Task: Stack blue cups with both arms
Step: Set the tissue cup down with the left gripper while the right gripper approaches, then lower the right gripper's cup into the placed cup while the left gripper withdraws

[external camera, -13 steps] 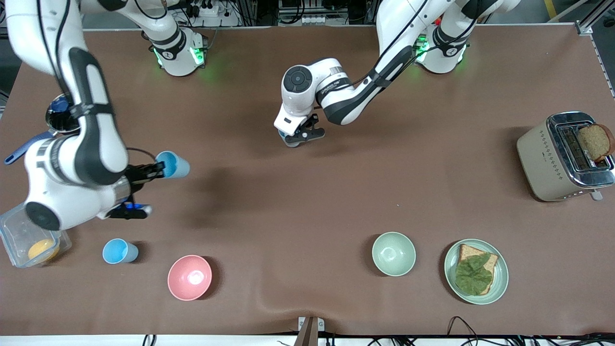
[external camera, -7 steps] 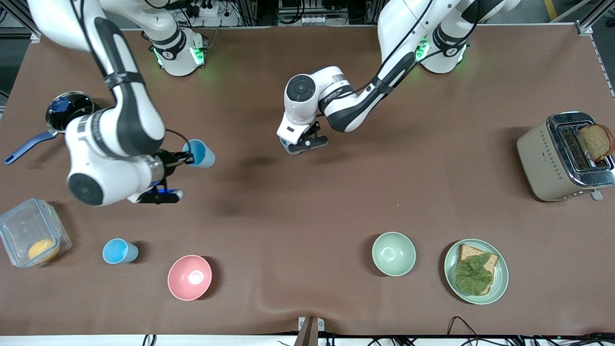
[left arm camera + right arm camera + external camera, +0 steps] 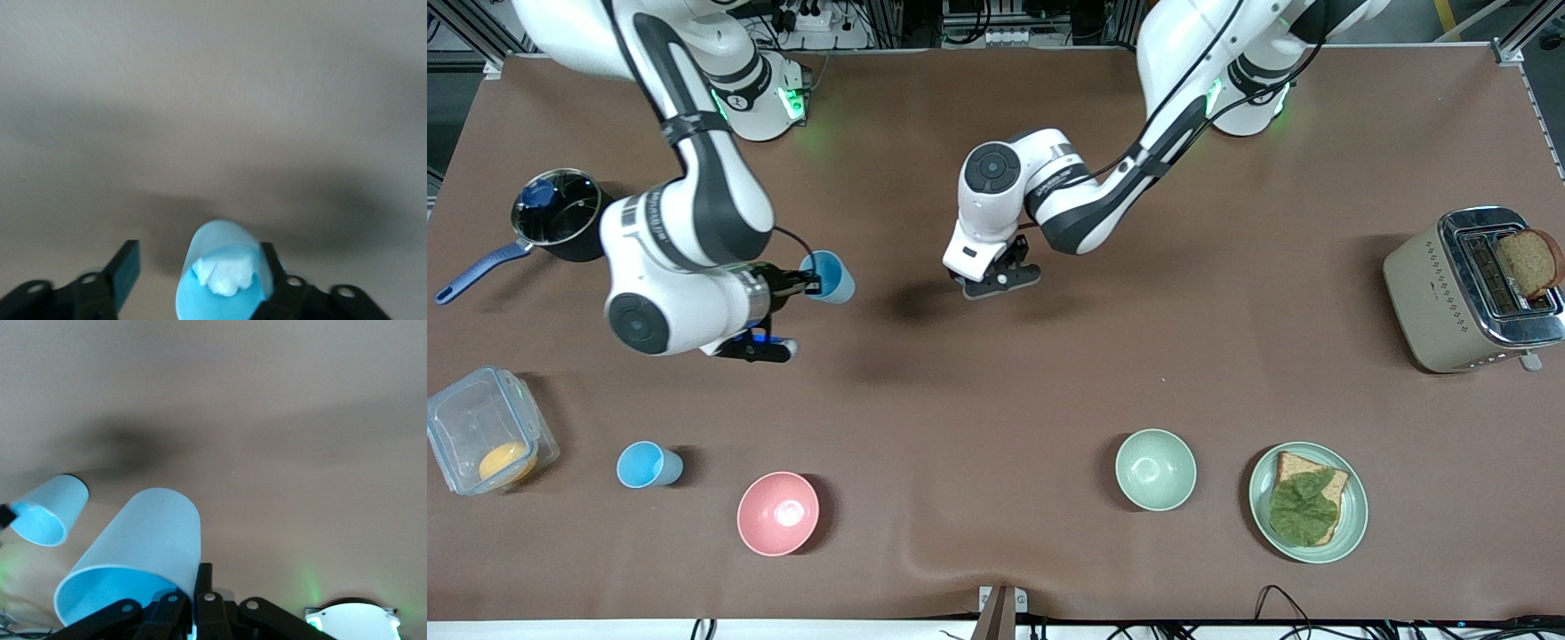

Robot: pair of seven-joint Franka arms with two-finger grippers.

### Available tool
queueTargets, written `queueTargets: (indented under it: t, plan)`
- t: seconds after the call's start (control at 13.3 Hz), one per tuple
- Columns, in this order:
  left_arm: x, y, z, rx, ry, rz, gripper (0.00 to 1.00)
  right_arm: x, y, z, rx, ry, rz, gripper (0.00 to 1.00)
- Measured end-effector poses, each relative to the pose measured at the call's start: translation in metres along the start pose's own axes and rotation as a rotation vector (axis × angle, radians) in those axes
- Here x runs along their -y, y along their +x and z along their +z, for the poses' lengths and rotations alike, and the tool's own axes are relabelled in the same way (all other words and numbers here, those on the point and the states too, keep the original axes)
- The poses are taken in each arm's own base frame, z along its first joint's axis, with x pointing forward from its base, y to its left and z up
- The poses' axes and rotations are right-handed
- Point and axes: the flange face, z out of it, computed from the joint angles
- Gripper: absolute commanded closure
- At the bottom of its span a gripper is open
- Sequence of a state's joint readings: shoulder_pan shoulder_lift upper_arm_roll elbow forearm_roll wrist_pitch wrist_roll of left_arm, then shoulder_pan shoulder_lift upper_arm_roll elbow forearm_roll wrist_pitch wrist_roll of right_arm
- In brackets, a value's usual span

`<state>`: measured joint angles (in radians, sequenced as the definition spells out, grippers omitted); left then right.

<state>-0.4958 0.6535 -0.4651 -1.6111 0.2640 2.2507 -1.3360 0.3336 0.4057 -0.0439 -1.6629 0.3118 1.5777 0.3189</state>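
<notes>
Blue cups: three of them here, and two are up in the air. The right gripper [image 3: 807, 283] has its jaws clamped on the sideways cup [image 3: 834, 276], which lies on its side with the open mouth back toward the gripper. It's over bare table [image 3: 996, 382], toward the right arm's end.

The left gripper [image 3: 996, 274] is over the middle of the table, letting go of the tilted cup [image 3: 223, 280]. From the front cam that cup is pretty much hidden under the hand. The left wrist cam shows one finger [image 3: 267, 257] pressed on its wall while the other sits a bit apart from it. So the jaws are no longer pinching it. There's a white blob inside it. The right wrist cam catches both cups, tilted cup [image 3: 50, 510] near the sideways one [image 3: 133, 553] but not touching.

The standing cup [image 3: 647, 465] is upright on the table. It sits between the clear container [image 3: 454, 409] and the pink bowl [image 3: 777, 513], nearer the camera than both grippers.
</notes>
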Motion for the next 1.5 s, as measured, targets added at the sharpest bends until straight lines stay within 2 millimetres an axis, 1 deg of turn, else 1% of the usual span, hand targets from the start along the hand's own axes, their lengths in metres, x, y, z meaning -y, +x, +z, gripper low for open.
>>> queueTargets:
  t: [0.07,0.15,0.22,0.3,0.38,0.45,0.53,0.6,0.67,0.75,0.82,0.9,0.97,1.05,1.12,1.27,1.35,1.43,1.5]
  plan:
    - [0.004,0.013,-0.025,-0.024,-0.006,-0.018,0.0,0.01,-0.003,0.003,-0.008,-0.006,0.016,1.0]
    - [0.01,0.027,-0.058,-0.054,-0.01,-0.039,0.0,0.02,-0.005,0.007,-0.02,-0.01,0.038,1.0]
    - [0.019,0.042,-0.095,-0.09,-0.012,-0.064,0.0,0.032,-0.008,0.011,-0.033,-0.014,0.059,1.0]
    - [0.033,0.058,-0.135,-0.133,-0.018,-0.089,0.0,0.044,-0.012,0.015,-0.045,-0.017,0.08,1.0]
    - [0.052,0.077,-0.177,-0.178,-0.027,-0.092,0.0,0.056,-0.017,0.019,-0.052,-0.017,0.1,1.0]
    - [0.076,0.097,-0.215,-0.219,-0.024,-0.065,0.0,0.069,-0.022,0.025,-0.058,-0.012,0.119,1.0]
    - [0.102,0.117,-0.248,-0.241,-0.015,-0.024,0.0,0.082,-0.026,0.032,-0.069,-0.013,0.141,1.0]
    - [0.131,0.139,-0.275,-0.253,-0.005,0.023,0.0,0.097,-0.032,0.042,-0.082,-0.017,0.164,1.0]
    - [0.166,0.163,-0.293,-0.252,0.019,0.059,0.0,0.112,-0.038,0.054,-0.094,-0.022,0.183,1.0]
    - [0.2,0.189,-0.303,-0.242,0.04,0.086,0.0,0.126,-0.044,0.065,-0.097,-0.019,0.202,1.0]
    - [0.248,0.225,-0.311,-0.228,0.053,0.126,0.0,0.145,-0.054,0.079,-0.081,0.006,0.217,1.0]
    - [0.27,0.24,-0.314,-0.219,0.065,0.145,0.0,0.156,-0.06,0.085,-0.079,0.017,0.229,1.0]
    - [0.289,0.248,-0.318,-0.202,0.085,0.165,0.0,0.168,-0.065,0.092,-0.09,0.022,0.244,1.0]
    - [0.306,0.252,-0.326,-0.187,0.092,0.18,0.0,0.179,-0.071,0.1,-0.099,0.019,0.252,1.0]
    - [0.321,0.254,-0.336,-0.171,0.084,0.188,0.0,0.186,-0.075,0.107,-0.101,0.014,0.255,1.0]
    - [0.356,0.258,-0.351,-0.136,0.08,0.203,0.0,0.188,-0.074,0.114,-0.096,0.005,0.262,1.0]
    - [0.368,0.261,-0.354,-0.129,0.083,0.214,0.0,0.186,-0.073,0.117,-0.092,0.001,0.266,1.0]
    - [0.373,0.263,-0.354,-0.123,0.087,0.218,0.0,0.185,-0.072,0.121,-0.09,-0.003,0.269,1.0]
    - [0.373,0.261,-0.353,-0.11,0.091,0.219,0.0,0.184,-0.072,0.124,-0.088,-0.006,0.27,1.0]
